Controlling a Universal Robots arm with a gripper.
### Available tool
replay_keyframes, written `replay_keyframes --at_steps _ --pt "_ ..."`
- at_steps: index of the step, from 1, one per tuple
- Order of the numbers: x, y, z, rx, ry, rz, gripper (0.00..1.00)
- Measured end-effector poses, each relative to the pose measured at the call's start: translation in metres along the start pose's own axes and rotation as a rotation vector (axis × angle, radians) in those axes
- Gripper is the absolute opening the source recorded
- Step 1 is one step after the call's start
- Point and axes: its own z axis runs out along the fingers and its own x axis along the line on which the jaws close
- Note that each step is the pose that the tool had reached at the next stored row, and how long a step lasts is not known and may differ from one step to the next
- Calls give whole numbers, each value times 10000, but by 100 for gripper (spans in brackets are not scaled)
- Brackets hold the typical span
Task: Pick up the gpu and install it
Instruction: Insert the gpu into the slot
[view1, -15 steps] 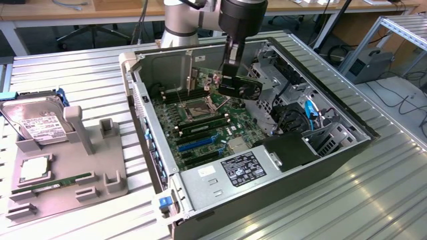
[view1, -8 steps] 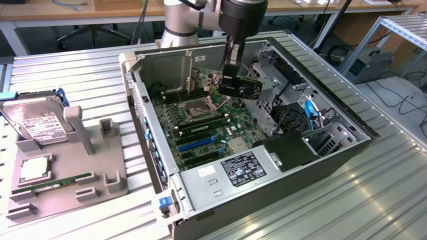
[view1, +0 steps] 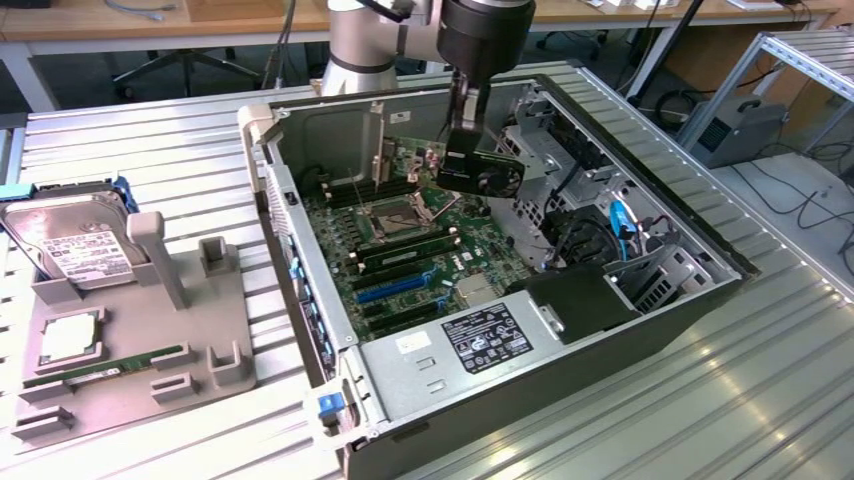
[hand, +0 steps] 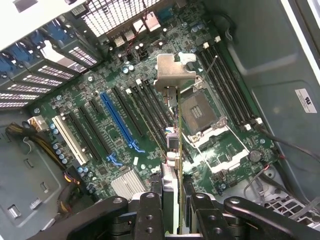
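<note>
The jaws were closed on the gpu (hand: 173, 165), with the gripper (hand: 172, 212) pinching the thin dark board edge-on between two black fingers (hand: 150, 215). The card hung upright above the green motherboard (hand: 235, 145) inside the open metal case (view1: 400, 365). Its bent silver bracket was at the end away from the fingers, and its black round-fan cooler faced the exterior view. On the motherboard lay one long blue slot (hand: 117, 120), one white slot (hand: 70, 137), one square socket (hand: 197, 112) and one ribbed silver heatsink (hand: 127, 182) (the black slots sat too crowded to count). At the exterior view's left, a grey moulded tray (view1: 160, 320) held one silver drive (view1: 67, 245) and one narrow green stick (view1: 127, 362).
</note>
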Motion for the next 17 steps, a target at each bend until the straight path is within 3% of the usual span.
replay_keyframes --at_steps 17 --pt "0 0 1 -16 -15 -561 27"
